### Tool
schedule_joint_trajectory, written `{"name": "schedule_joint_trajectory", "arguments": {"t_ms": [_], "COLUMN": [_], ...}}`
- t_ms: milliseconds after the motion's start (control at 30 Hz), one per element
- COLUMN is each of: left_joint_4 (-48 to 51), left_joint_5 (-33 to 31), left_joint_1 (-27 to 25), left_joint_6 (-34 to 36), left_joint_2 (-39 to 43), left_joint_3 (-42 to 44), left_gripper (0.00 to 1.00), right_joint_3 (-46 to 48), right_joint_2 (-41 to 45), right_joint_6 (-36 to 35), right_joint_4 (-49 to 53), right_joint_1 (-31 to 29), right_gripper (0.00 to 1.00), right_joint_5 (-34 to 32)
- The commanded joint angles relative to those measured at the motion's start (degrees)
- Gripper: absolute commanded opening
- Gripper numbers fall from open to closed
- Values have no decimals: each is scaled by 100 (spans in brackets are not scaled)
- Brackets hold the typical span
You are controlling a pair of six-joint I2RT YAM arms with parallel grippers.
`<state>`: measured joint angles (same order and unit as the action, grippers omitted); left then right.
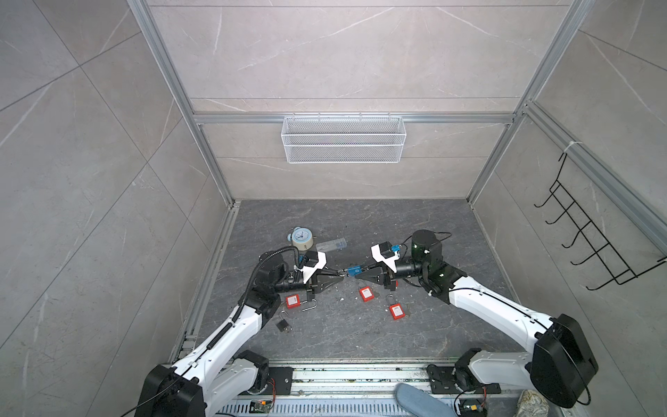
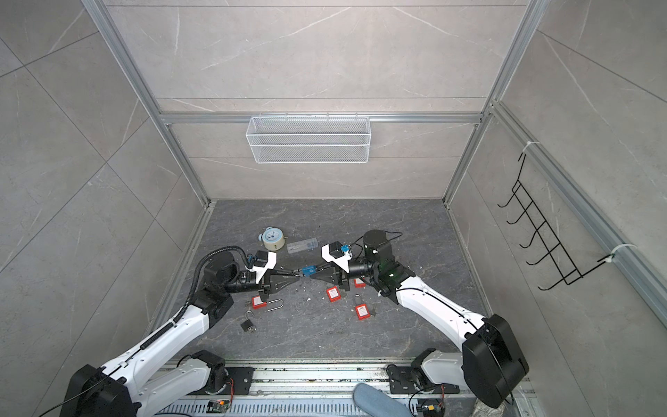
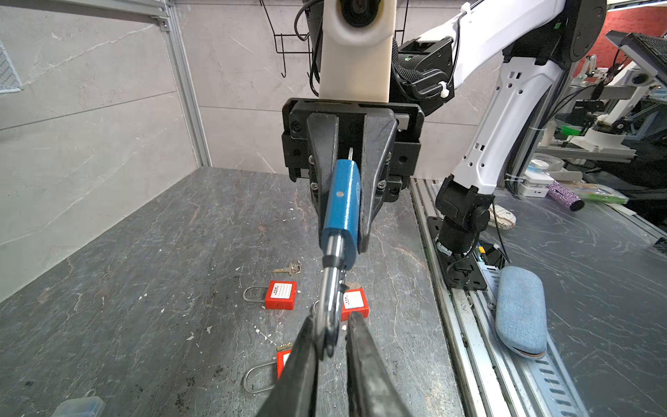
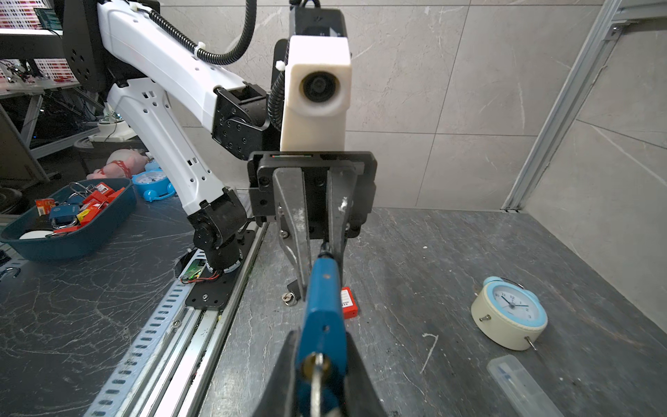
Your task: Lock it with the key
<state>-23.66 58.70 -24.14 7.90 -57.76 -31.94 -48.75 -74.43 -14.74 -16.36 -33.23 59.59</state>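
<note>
Steel in the shackle and a solid painted body suggest the blue padlock (image 1: 355, 270) is dense for its size, rigid all through and slick on its faces, so it should tolerate a hard squeeze but could swivel in a light one. It hangs clear above the middle of the surface (image 1: 361, 335), lying level between the two arms, with red padlocks (image 1: 365, 294) on the surface beneath it. The best hold, I judge, is across the broad flat faces of the body. That is where the right end effector (image 1: 362, 272) has it: closed on the body, fingers (image 3: 377, 162) flat against both faces. The key (image 4: 317, 377) sits in the cylinder at the body's end, tucked between those fingers, which leaves little room to reach it for turning. The left end effector (image 1: 341, 276) stands narrow around the shackle (image 3: 330, 289). In the left wrist view one finger (image 3: 299, 361) touches the steel loop while a sliver of gap shows on the other side, so I cannot tell whether it truly pinches. Whether the shackle is seated in the body is also unclear. Both arms reach in from the near edge, elbows out, forearms slanting inward and wrists level. The end effectors point at one another nearly tip to tip, wrist cameras uppermost.
</note>
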Motion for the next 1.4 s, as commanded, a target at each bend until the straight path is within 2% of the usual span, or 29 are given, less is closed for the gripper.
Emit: {"name": "schedule_joint_trajectory", "arguments": {"t_ms": [0, 133, 200, 233, 367, 467, 633, 900, 1067, 1267, 1367], "left_joint_4": [-270, -145, 66, 210, 1114, 1716, 2897, 3902, 4285, 4344, 4501], "left_joint_5": [210, 221, 265, 272, 225, 182, 215, -26, -224, -271, -328], "left_joint_1": [-35, -45, -45, -55, -56, -56, -60, -225, -432, -499, -551], "left_joint_6": [-42, 12, 107, 160, 535, 804, 1318, 1884, 2128, 2163, 2237], "left_joint_2": [50, 60, 34, 20, -32, -42, -220, -453, -559, -587, -638], "left_joint_3": [-220, -283, -362, -405, -722, -956, -1504, -1999, -2228, -2322, -2401], "left_gripper": [16, 9, 1, 0, 0, 0, 0, 0, 0, 0, 0], "right_joint_3": [-143, -165, -208, -243, -411, -528, -1008, -1904, -2207, -2347, -2383], "right_joint_2": [67, 34, 30, 34, 154, 300, 371, 79, -209, -408, -464], "right_joint_6": [-15, -113, -256, -344, -885, -1309, -2252, -2996, -3188, -3294, -3305], "right_joint_4": [-67, 78, 325, 466, 1317, 1972, 3507, 5106, 5592, 5876, 5918], "right_joint_1": [1, 2, 1, 1, 1, 1, 2, -114, -242, -280, -290], "right_gripper": [6, 10, 19, 25, 51, 60, 57, 48, 42, 41, 36], "right_joint_5": [50, 34, 3, -17, -208, -362, -692, -1205, -1407, -1630, -1521]}}
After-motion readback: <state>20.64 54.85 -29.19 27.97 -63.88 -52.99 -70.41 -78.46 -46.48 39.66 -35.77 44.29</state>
